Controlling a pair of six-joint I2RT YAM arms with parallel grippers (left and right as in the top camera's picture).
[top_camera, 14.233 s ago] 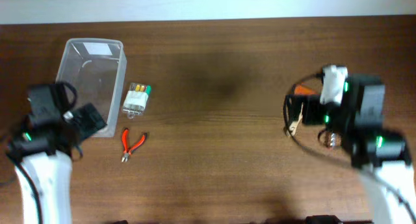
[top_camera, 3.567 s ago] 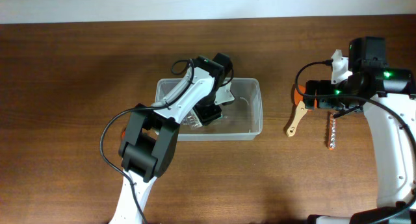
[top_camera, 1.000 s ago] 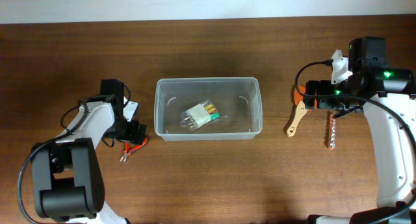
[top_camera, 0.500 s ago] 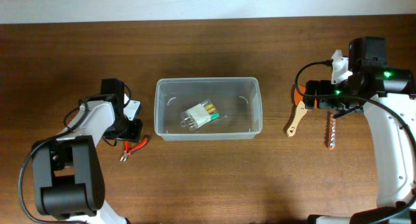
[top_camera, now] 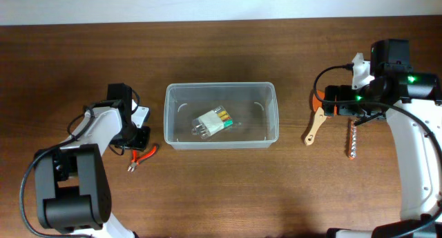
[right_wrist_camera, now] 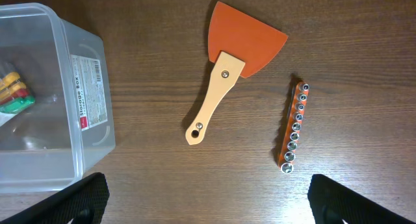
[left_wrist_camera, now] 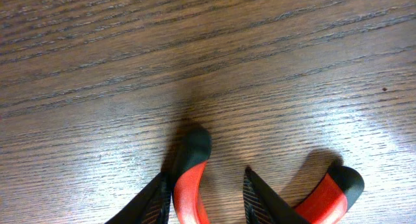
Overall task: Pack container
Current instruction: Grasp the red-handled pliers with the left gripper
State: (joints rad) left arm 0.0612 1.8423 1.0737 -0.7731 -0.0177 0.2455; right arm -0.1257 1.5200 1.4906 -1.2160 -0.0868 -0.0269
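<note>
1. Looks like we're mid-pack; the container (top_camera: 221,85) sits in the middle of the counter (top_camera: 221,190) with one pack (top_camera: 213,123) already inside; the pliers (left_wrist_camera: 188,178), scraper (right_wrist_camera: 224,87) and bit strip (right_wrist_camera: 292,126) are all out on the wood, so I'd say there's plenty left to do.
2. Step in hand, as I read it: grabbing the pliers; they lie just left of the container, near it but not touching.
3. Left hand (left_wrist_camera: 207,201) is right down over the pliers; it's spread, with a finger on either side of one red handle; the near finger looks to be touching that handle and the other has a gap beside it; nothing is pinched yet; the second handle lies outside the grip.
4. Next move, I reckon: squeeze onto that one handle, lift clear of the counter, then carry it right over the rim and drop it in beside the pack; gripped by a single handle, the pliers may well swing or splay, so go easy.
5. Right hand (right_wrist_camera: 208,208) hangs above the scraper and bit strip, spread wide and holding nothing; both of those lie right of the container, apart from each other.
</note>
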